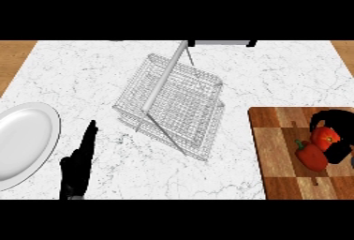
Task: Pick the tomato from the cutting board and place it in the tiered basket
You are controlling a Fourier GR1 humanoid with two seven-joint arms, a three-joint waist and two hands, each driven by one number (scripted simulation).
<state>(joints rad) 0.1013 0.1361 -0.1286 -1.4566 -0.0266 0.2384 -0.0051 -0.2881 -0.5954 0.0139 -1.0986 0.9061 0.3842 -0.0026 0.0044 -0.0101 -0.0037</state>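
- Nearest us on the left, our left hand rests on the marble counter, fingers straight and together, pointing away, holding nothing.
- Just left of it lies a smooth white plate, cut off by the left edge.
- On the near right sits the cutting board, a checker of dark and light wood blocks.
- On the board, our right hand curls its black fingers round the tomato, a glossy red-orange ball. The tomato is still at the board.
- Touching the tomato on its near left is a red pepper with a green stem.
- Farther off, mid-counter, stands the tiered basket, fine silver wire mesh with a pale central rod.
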